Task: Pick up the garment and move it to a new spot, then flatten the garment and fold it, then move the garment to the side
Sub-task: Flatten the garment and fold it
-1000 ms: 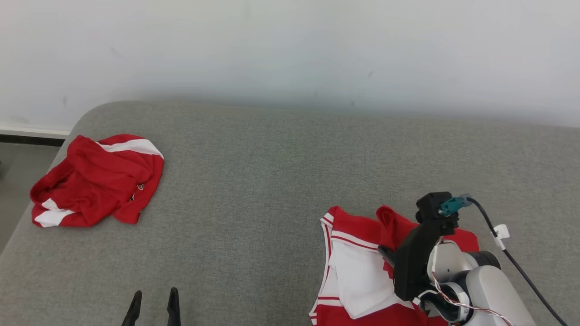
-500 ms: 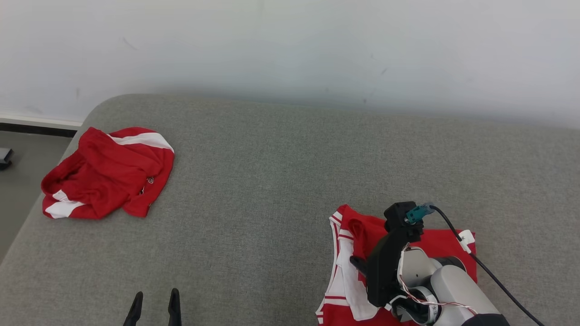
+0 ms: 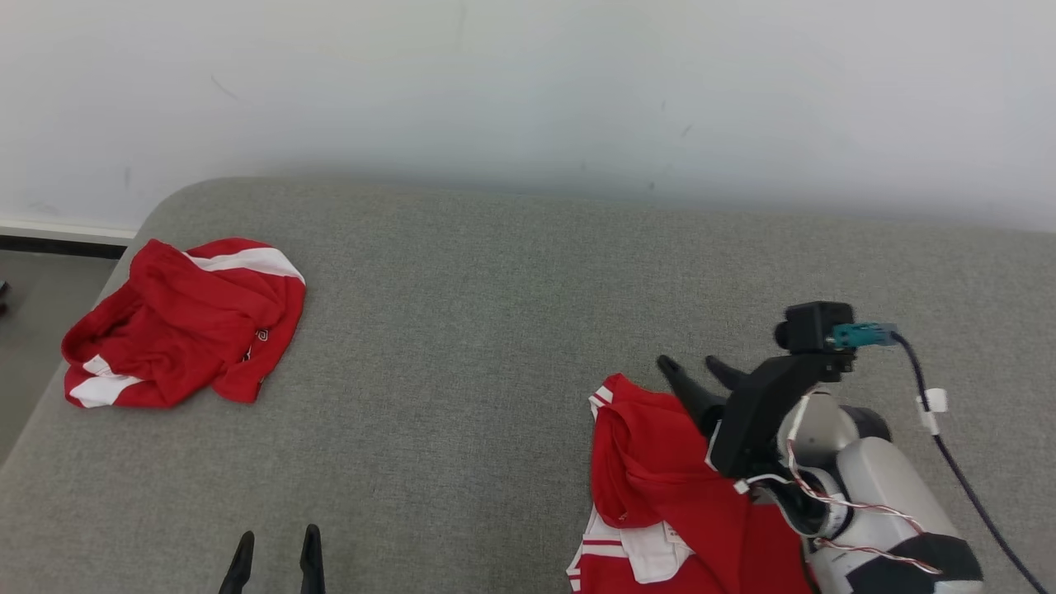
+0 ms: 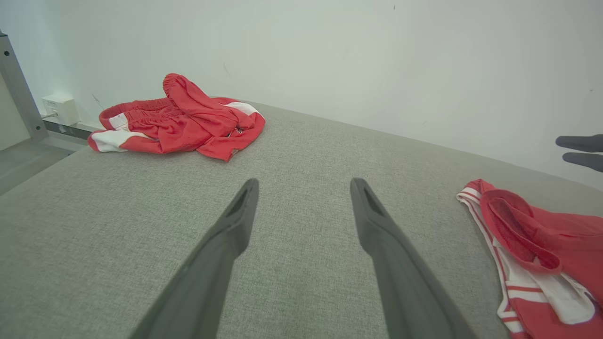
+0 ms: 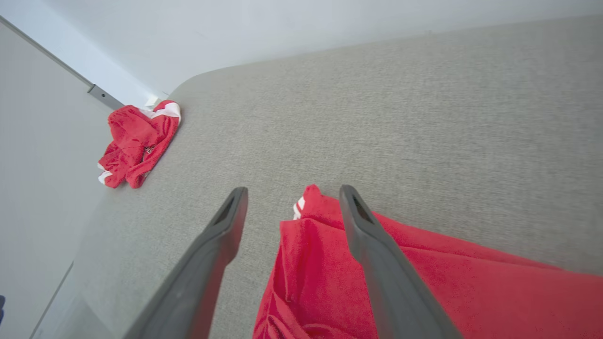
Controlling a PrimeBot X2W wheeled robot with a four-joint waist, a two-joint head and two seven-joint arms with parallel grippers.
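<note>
Grey woven fabric covers the counter (image 3: 495,272), which ends at a plain white wall (image 3: 528,82).

Low at the right of the head view, the right claw (image 3: 689,363) stands with its two dark fingers spread apart and nothing between them. It hangs just past the far edge of the red-and-white jersey (image 3: 652,462), and the left wrist view shows its fingertips (image 4: 577,142) in the air, clear of the cloth. In the right wrist view the same claw (image 5: 292,193) looks down on the jersey (image 5: 330,263), whose red cloth lies bunched under and beside the fingers.

The jersey lies loose on the near right part of the counter, a red fold thrown over its striped white trim (image 4: 513,282).

The left claw (image 3: 279,536) is also open and empty, low over bare grey fabric at the near left, well apart from the jersey.

Off at the far left corner sits a crumpled pair of red shorts (image 3: 181,322) with white panels, its gathered waistband (image 4: 136,113) turned toward the wall.
</note>
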